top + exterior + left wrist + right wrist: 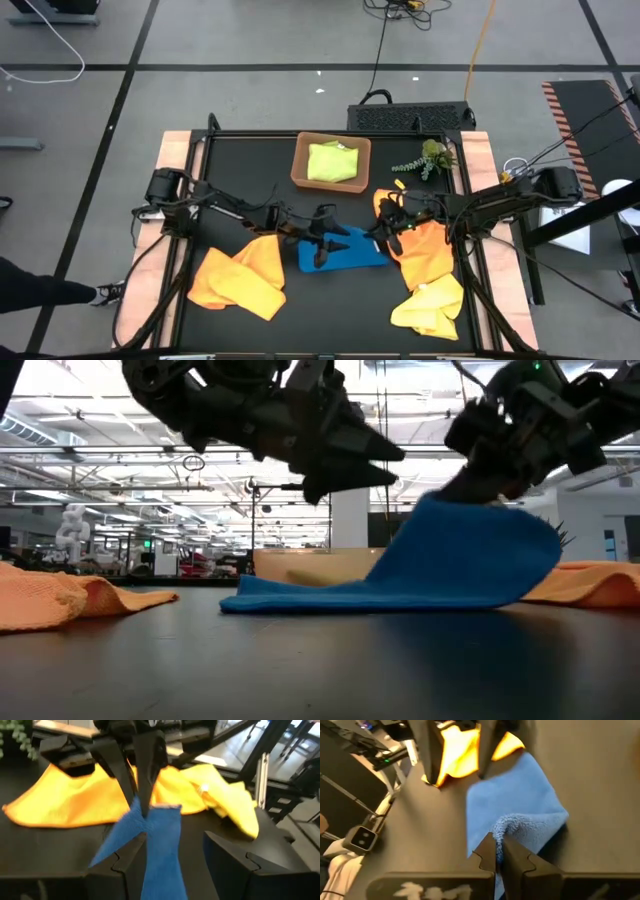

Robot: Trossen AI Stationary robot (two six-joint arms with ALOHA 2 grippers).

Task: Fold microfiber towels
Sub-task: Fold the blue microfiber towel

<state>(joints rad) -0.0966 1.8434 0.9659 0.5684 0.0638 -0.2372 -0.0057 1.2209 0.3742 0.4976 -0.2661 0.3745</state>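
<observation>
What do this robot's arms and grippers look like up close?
Both arms are dark, jointed and slim, with black cables trailing along them. The left gripper and right gripper each end in two black, tapering, wedge-shaped fingers with notched inner faces.

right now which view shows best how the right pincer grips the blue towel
Right wrist view: the right pincer is shut on the blue towel, pinching its edge. Low view shows that side lifted; left wrist shows the pinch from opposite; high view only a small patch.
</observation>
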